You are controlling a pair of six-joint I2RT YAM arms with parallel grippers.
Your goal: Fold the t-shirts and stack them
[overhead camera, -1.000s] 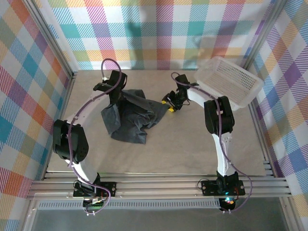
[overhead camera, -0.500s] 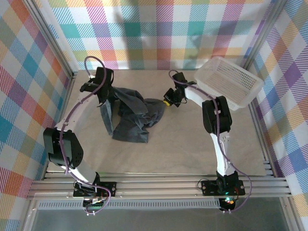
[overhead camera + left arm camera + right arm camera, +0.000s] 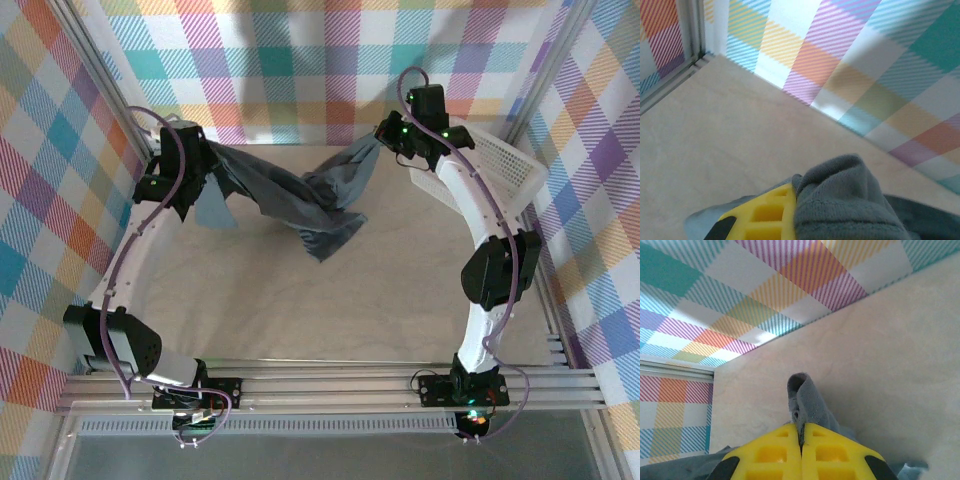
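Left claw (image 3: pixel 204 166) and right claw (image 3: pixel 801 434) pinch the t-shirt (image 3: pixel 300 200) stretched between them.

- L arm (image 3: pixel 125 255): base at 7 o'clock in top view, elbow out at 8 o'clock, forearm stretched up to 10 o'clock.
- L gripper (image 3: pixel 203 165): points toward 3 o'clock, jaws clamped on dark blue-grey t-shirt (image 3: pixel 300 195). Wrist cam: one yellow finger (image 3: pixel 765 212), fabric bunched over its tip.
- R arm (image 3: pixel 482 215): base at 5 o'clock, elbow at 4 o'clock, forearm extended to 1 o'clock.
- R gripper (image 3: pixel 388 135): points toward 9 o'clock, yellow fingers (image 3: pixel 775 452) pressed together, pinching a fold of t-shirt btwn tips.
- Grippers well apart.
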